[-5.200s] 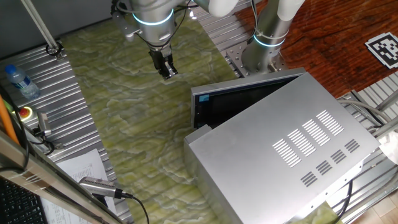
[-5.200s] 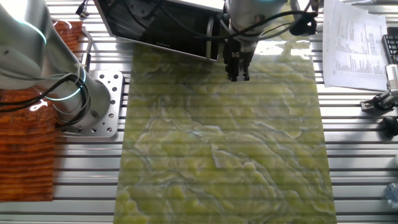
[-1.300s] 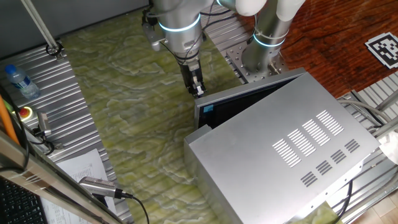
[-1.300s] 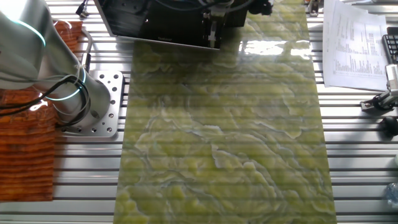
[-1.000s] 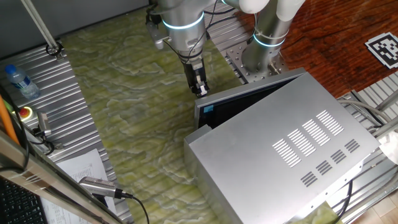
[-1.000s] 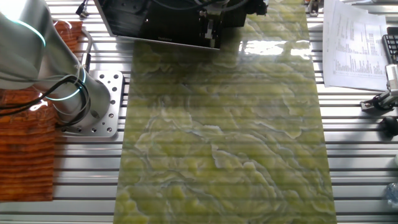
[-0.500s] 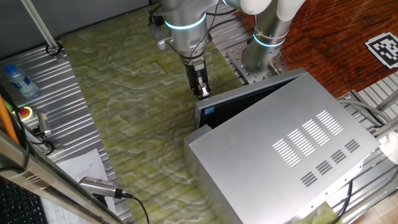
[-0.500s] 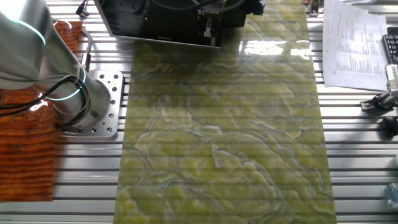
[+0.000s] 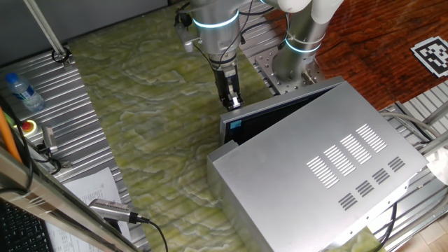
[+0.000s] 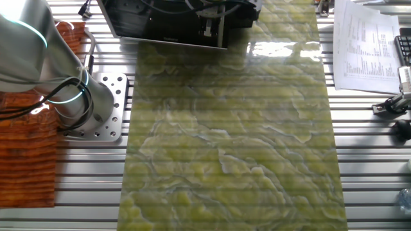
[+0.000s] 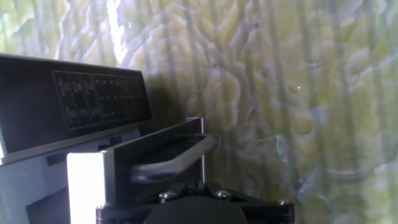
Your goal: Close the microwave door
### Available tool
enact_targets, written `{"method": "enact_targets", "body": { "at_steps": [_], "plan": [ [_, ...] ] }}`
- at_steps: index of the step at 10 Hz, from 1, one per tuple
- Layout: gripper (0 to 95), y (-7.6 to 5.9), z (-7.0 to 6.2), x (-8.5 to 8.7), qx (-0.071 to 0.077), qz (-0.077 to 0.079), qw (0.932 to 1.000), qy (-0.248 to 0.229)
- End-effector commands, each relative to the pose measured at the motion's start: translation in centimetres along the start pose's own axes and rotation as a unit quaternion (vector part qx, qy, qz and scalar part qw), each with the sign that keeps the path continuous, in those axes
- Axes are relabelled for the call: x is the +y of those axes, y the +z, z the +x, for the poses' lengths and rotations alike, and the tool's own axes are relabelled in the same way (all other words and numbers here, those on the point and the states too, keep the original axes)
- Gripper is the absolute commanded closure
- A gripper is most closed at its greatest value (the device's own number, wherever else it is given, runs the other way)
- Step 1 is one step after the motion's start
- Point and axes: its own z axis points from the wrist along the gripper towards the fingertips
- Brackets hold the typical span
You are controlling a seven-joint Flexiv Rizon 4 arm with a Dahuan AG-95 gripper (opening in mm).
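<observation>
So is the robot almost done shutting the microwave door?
Not yet. Done: the gripper has reached the free edge of the microwave door, the edge with the handle. In hand: it sits right by that edge; whether it touches is unclear. Left: the door is ajar, angled out from the microwave, so it must be swung flush.

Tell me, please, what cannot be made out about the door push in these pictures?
- End effector fingertips: cut off by the bottom edge in the hand view.
- Contact with the microwave door: unclear in either fixed view.
- Control panel labels: blurred, hand view.
- Microwave interior: hidden by its casing.
</observation>
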Motion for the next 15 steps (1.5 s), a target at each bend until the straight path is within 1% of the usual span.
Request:
{"method": "enact_targets", "body": {
  "at_steps": [1,3,4,5,6,7,8,9,10,11,12,13,14,15],
  "plan": [
    [95.0,-0.1,-0.1,-0.1,-0.001,0.011,0.9999,-0.002],
    [95.0,-0.1,-0.1,-0.1,0.000,0.009,1.0000,0.002],
    [95.0,-0.1,-0.1,-0.1,0.002,0.010,0.9999,-0.007],
    [95.0,-0.1,-0.1,-0.1,0.001,0.014,0.9996,-0.024],
    [95.0,-0.1,-0.1,-0.1,0.004,0.038,0.9982,-0.045],
    [95.0,-0.1,-0.1,-0.1,0.015,0.063,0.9954,-0.070],
    [95.0,-0.1,-0.1,-0.1,0.018,0.083,0.9932,-0.079],
    [95.0,-0.1,-0.1,-0.1,0.019,0.106,0.9904,-0.087],
    [95.0,-0.1,-0.1,-0.1,0.018,0.107,0.9899,-0.092],
    [95.0,0.0,-0.6,-0.3,0.013,0.105,0.9896,-0.097],
    [95.0,0.1,-1.2,-0.1,0.013,0.104,0.9899,-0.096],
    [95.0,0.0,-1.8,0.6,0.012,0.104,0.9903,-0.091],
    [95.0,-0.2,-2.4,1.9,0.014,0.104,0.9909,-0.084],
    [95.0,-0.2,-2.8,2.7,0.016,0.103,0.9913,-0.080]
  ]
}}
